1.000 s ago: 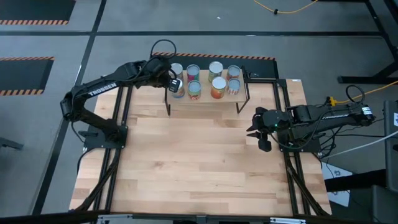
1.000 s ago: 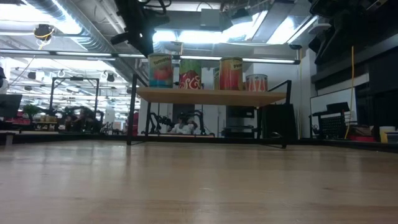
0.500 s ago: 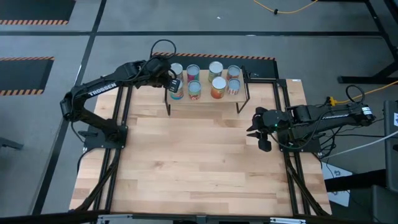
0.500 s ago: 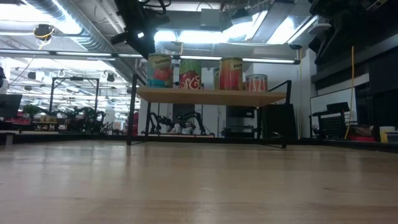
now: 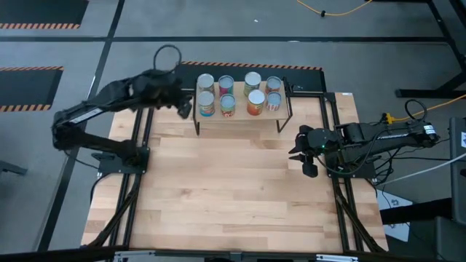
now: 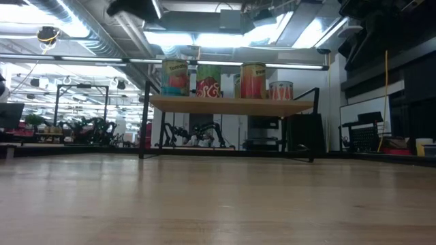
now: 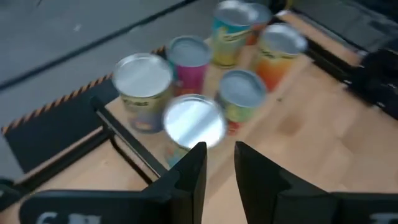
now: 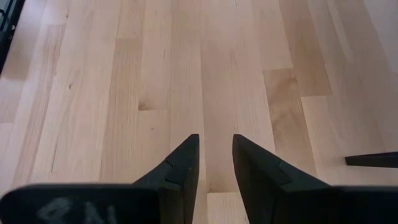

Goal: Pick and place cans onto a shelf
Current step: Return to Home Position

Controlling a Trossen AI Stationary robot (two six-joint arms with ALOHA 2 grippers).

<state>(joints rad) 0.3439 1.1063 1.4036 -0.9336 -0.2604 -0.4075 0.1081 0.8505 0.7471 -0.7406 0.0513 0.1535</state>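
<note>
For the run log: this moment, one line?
cans: eight on shelf | left gripper: open, beside shelf | right gripper: open, above table

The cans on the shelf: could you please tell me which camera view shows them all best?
The high view: all eight cans show from above, in two rows. The low view shows only four and part of a fifth, side on, on the shelf; the left wrist view catches some of them; the right wrist view shows none.
</note>
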